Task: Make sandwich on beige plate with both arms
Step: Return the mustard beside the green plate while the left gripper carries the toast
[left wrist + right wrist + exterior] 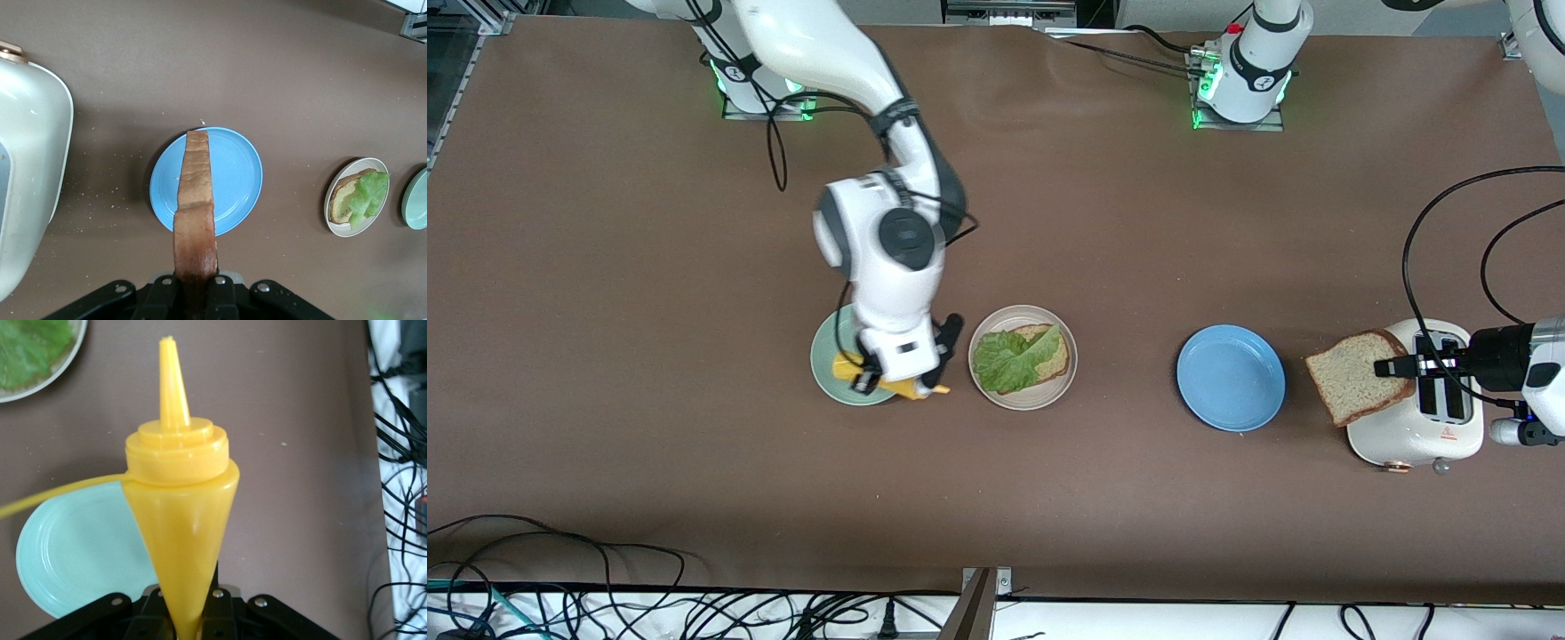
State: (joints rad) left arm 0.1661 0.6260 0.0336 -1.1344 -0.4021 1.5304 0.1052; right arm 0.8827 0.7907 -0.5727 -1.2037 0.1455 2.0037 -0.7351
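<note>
Both grippers are gripping: bread at frame right, bottle at centre-left.

The left gripper (1396, 367) is pinching a bread slice (1356, 377) over the white toaster (1416, 439), lower right. The right gripper (894, 378) is clamping a yellow squeeze bottle (179, 520) over the mint-green plate (827, 364). Beside it, the beige plate (1023, 397) is carrying bread under lettuce (1009, 357); a blue plate (1231, 378) is lying toward the toaster.
</note>
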